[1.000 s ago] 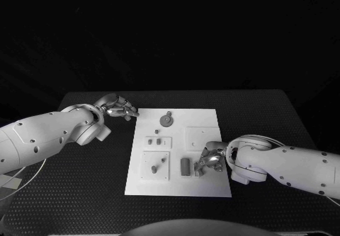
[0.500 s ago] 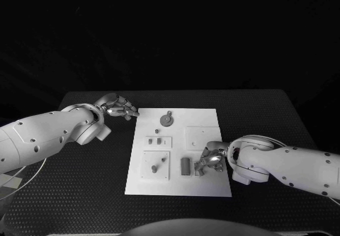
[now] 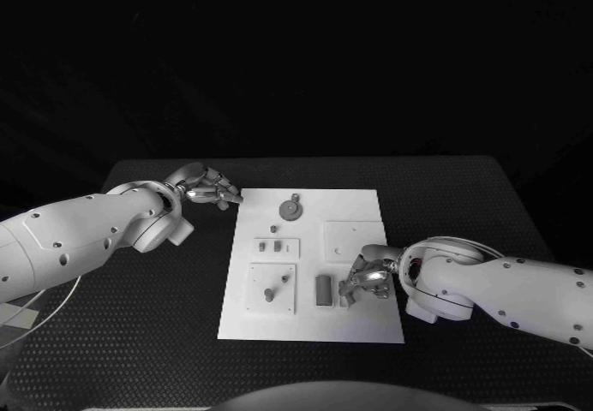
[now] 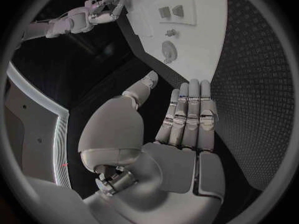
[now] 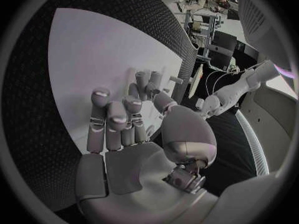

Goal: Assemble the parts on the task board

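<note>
The white task board (image 3: 352, 205) lies mid-table. A round grey part (image 3: 291, 208) sits at its far end, and two small parts (image 3: 270, 247) stand in a raised block behind a square plate (image 3: 279, 300) carrying a peg. Beside that plate stands a grey block (image 3: 324, 289). My right hand (image 3: 368, 277) hovers low over the board's near right area, fingers curled. It pinches a small grey part (image 3: 347, 295) between thumb and fingertips; the part (image 5: 176, 79) pokes out past them. My left hand (image 3: 207, 188) rests off the board's far left corner, fingers (image 4: 189, 115) straight, holding nothing.
Black textured table (image 3: 482, 197) surrounds the board on all sides. A second square plate (image 3: 352, 240) lies on the board just beyond my right hand. In the left wrist view the board (image 4: 206, 15) and my right arm (image 4: 74, 20) are far off.
My right arm has drifted very slightly toward the near edge; its hand stays over the same spot. The left hand has not moved.
</note>
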You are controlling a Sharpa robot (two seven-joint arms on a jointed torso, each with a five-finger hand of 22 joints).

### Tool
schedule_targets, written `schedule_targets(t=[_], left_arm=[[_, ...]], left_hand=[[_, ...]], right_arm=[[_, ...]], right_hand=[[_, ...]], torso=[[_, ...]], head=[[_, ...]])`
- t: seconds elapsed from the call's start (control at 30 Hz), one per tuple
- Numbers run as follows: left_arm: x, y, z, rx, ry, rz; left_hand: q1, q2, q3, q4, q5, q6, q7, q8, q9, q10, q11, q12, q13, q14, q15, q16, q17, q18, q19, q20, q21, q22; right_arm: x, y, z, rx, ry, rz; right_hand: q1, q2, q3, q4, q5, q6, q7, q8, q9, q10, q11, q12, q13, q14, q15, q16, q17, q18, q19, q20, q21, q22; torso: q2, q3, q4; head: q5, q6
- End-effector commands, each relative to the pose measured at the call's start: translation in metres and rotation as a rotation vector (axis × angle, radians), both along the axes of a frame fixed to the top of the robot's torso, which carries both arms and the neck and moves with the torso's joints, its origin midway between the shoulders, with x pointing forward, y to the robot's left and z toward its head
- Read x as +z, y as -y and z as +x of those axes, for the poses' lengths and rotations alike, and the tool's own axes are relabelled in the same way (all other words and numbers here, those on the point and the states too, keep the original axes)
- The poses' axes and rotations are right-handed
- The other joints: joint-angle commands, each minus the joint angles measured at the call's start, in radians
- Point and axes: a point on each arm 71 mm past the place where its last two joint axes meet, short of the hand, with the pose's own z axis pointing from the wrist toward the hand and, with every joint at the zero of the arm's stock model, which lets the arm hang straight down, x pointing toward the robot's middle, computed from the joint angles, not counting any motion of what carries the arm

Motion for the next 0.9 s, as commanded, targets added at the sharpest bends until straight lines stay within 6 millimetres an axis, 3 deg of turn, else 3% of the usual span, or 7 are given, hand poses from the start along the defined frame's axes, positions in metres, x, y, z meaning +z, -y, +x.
schedule_targets(t=[0.03, 0.67, 0.9], left_arm=[[0.000, 0.002, 0.000, -0.014, -0.003, -0.002], [0.000, 0.002, -0.001, -0.014, -0.004, 0.000], [0.000, 0.002, -0.001, -0.015, -0.004, 0.000]], left_hand=[[-0.003, -0.001, -0.001, 0.006, -0.003, 0.007, -0.001, 0.003, -0.001, 0.006, 0.003, -0.005, 0.001, 0.004, -0.001, -0.005, 0.002, 0.015, -0.002, 0.001, 0.002, -0.002], [-0.003, -0.001, -0.001, 0.007, -0.003, 0.007, -0.001, 0.003, -0.001, 0.007, 0.003, -0.005, 0.001, 0.004, -0.001, -0.006, 0.003, 0.015, -0.002, 0.001, 0.002, -0.002], [-0.003, -0.002, -0.001, 0.007, -0.003, 0.007, -0.001, 0.003, -0.001, 0.007, 0.003, -0.005, 0.001, 0.004, -0.001, -0.007, 0.004, 0.015, -0.002, 0.001, 0.002, -0.002]], right_arm=[[0.003, -0.002, 0.000, -0.005, 0.038, 0.032], [-0.002, 0.010, -0.001, -0.105, -0.045, -0.019], [-0.002, 0.008, 0.001, -0.122, -0.039, -0.005]], right_hand=[[0.016, 0.027, 0.006, -0.002, 0.002, 0.009, 0.002, 0.006, 0.000, 0.007, -0.002, 0.005, -0.001, 0.000, -0.007, 0.006, 0.002, 0.028, 0.003, 0.005, 0.007, 0.019], [0.010, 0.030, 0.003, -0.002, 0.002, 0.012, 0.001, 0.008, -0.004, 0.009, -0.002, 0.006, -0.001, 0.001, -0.008, 0.010, 0.004, 0.028, 0.004, 0.006, 0.011, 0.020], [0.005, 0.042, 0.003, -0.003, 0.002, 0.014, 0.001, 0.009, -0.007, 0.011, -0.003, 0.007, 0.000, 0.001, -0.008, 0.012, 0.005, 0.028, 0.004, 0.006, 0.014, 0.020]], torso=[[0.000, 0.0001, -0.0003], [0.000, -0.0001, -0.0004], [0.000, 0.0006, -0.0004]], head=[[0.000, 0.001], [-0.002, 0.001], [-0.003, 0.002]])
